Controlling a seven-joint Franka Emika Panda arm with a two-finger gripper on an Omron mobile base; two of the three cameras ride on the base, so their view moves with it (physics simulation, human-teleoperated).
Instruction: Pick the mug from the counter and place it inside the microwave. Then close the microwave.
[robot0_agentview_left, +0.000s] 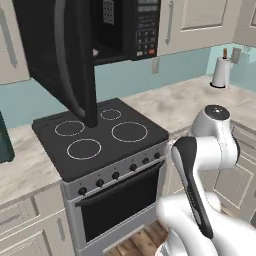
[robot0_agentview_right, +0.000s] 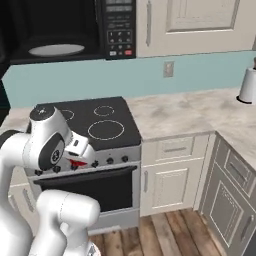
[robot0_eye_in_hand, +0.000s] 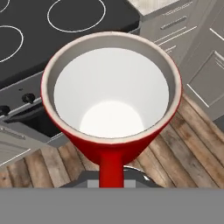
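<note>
1. The end effector (robot0_eye_in_hand: 111, 181) is holding the mug (robot0_eye_in_hand: 111, 100) by its handle, with its jaws closed narrow on it.
2. The mug is hanging in the air in front of the stove (robot0_eye_in_hand: 52, 30), over the wooden floor (robot0_eye_in_hand: 183, 144), with its white inside facing the hand camera.
3. In the right base view a bit of red of the mug (robot0_agentview_right: 76, 163) is showing just beside the arm, at the level of the stove knobs (robot0_agentview_right: 107, 161).
4. The microwave (robot0_agentview_left: 125, 30) is standing open above the stove; its door (robot0_agentview_left: 60, 55) is swinging out to the left, and the lower edge of the door is reaching down close to the back burners.
5. The turntable plate (robot0_agentview_right: 56, 49) is lying bare inside the microwave.
6. The tabletop (robot0_agentview_right: 175, 115) to the right of the stove is offering open room up to the paper towel roll (robot0_agentview_left: 220, 72) near the corner.
</note>
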